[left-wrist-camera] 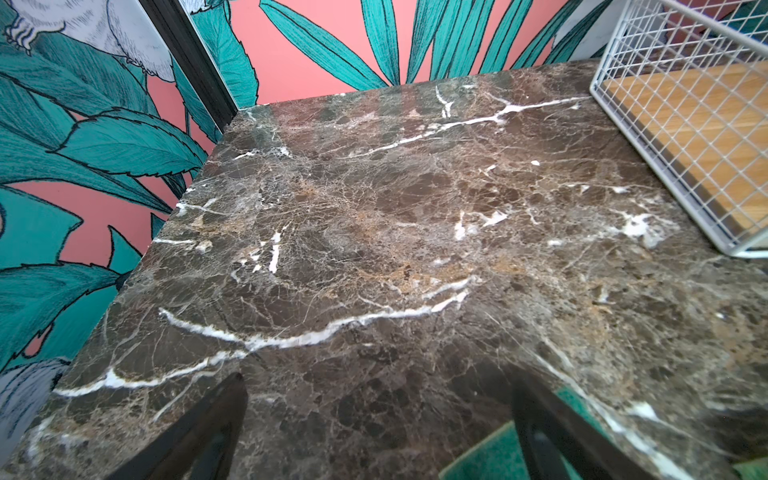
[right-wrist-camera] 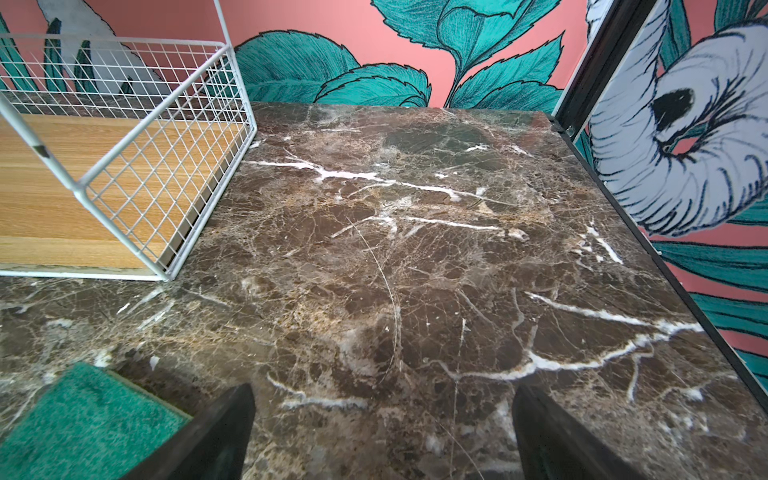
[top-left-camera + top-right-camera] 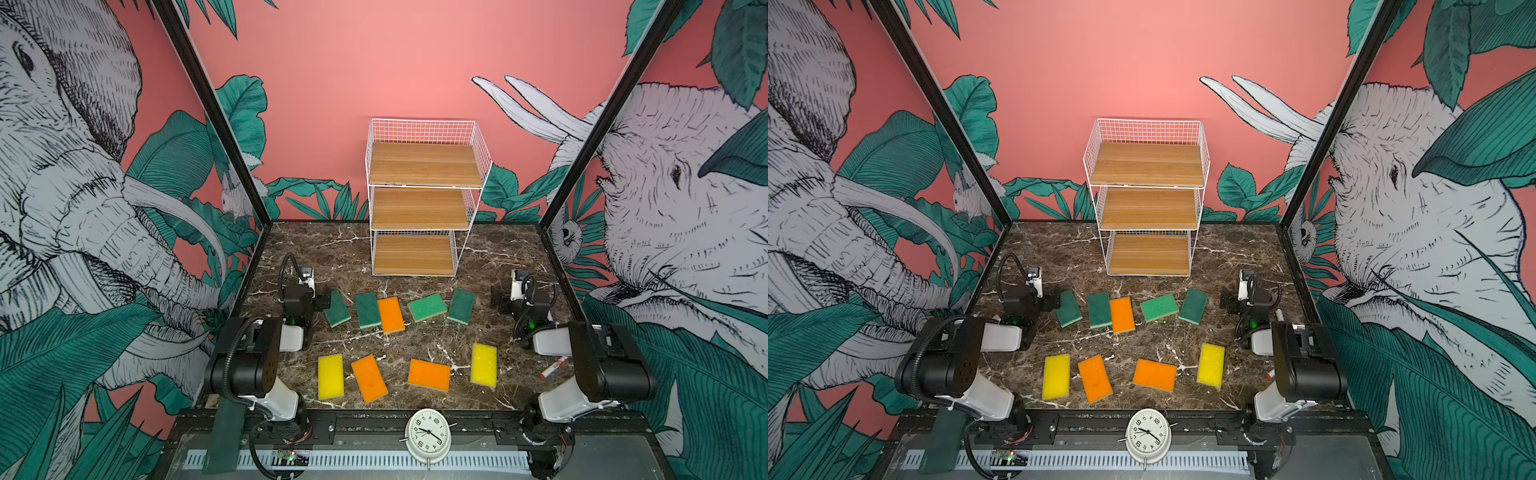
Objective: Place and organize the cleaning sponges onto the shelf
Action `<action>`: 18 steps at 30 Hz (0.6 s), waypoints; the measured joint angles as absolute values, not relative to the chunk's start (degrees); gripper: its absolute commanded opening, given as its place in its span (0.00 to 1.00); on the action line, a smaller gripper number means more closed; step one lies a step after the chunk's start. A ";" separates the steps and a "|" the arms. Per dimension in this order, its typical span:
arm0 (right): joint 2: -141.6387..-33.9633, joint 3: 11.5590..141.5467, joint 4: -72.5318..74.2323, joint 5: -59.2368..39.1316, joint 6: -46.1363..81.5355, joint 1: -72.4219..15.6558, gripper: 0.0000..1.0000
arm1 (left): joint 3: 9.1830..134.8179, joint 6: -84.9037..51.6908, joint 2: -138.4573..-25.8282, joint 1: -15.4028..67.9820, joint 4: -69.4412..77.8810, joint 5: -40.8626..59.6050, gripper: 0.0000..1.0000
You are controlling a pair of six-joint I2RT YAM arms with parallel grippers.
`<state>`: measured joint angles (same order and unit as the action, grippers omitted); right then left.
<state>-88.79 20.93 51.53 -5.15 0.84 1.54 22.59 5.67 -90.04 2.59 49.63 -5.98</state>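
Note:
The shelf [image 3: 424,195] stands at the back middle of the marble table, its three wooden boards bare. Several sponges lie flat in front of it in both top views. The far row has green sponges [image 3: 337,308] [image 3: 461,306] at its ends and an orange sponge [image 3: 391,314] in the middle. The near row has yellow sponges [image 3: 331,376] [image 3: 484,364] outside two orange ones [image 3: 369,378] [image 3: 429,375]. My left gripper [image 1: 379,380] is open over bare marble, beside the leftmost green sponge [image 1: 490,457]. My right gripper [image 2: 382,390] is open and empty, right of the rightmost green sponge [image 2: 83,419].
A red-and-white marker pen [image 3: 555,368] lies near the right arm's base. A white alarm clock [image 3: 428,434] sits on the front rail. Black frame posts and printed walls close in the table's left, right and back edges.

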 measured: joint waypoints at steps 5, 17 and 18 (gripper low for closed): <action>-87.79 21.08 49.89 -2.90 1.50 1.52 0.99 | 22.59 5.10 -89.54 2.59 49.41 -7.99 1.00; -71.11 24.97 33.78 2.33 4.64 1.50 0.99 | 26.46 1.32 -72.10 2.59 34.41 -12.75 1.00; -69.73 25.61 32.27 2.31 5.08 1.50 0.99 | 27.05 0.86 -71.22 2.59 32.84 -12.64 1.00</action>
<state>-69.73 25.61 32.27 2.31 5.08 1.50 27.05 0.86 -71.22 2.59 32.84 -12.64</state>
